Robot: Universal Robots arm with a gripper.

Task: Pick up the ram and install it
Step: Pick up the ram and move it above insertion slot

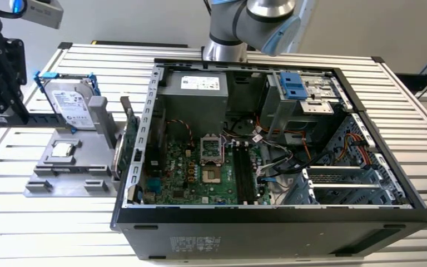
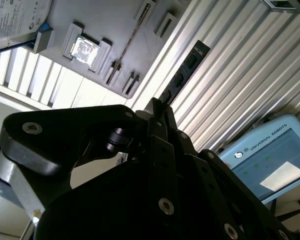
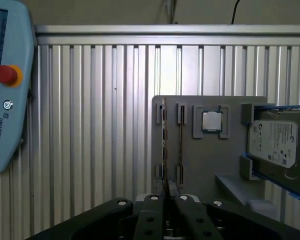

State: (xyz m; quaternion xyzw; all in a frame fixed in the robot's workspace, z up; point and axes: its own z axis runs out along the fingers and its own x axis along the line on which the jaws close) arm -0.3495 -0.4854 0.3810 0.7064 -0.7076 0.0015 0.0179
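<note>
My exterior view looks steeply down from above, at middling range, onto the open computer case (image 1: 273, 219) and the slatted table (image 1: 43, 239). Both wrist views sit close behind the gripper (image 3: 167, 189), sighting along the ram (image 3: 164, 135) clamped in it. All three share the grey fixture (image 1: 69, 186), processor chip (image 3: 211, 120) and hard drive (image 3: 275, 142). The wrist pair also share the teach pendant (image 2: 270, 160).

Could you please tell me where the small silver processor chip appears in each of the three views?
Exterior view: the processor chip lies in a recess of the grey holder, at the exterior view's left.
First wrist view: the processor chip is in that recess, beside the hard drive.
Second wrist view: the processor chip is in the same recess, close to the hard drive.
Shared landmark: the blue-framed hard drive.
</note>
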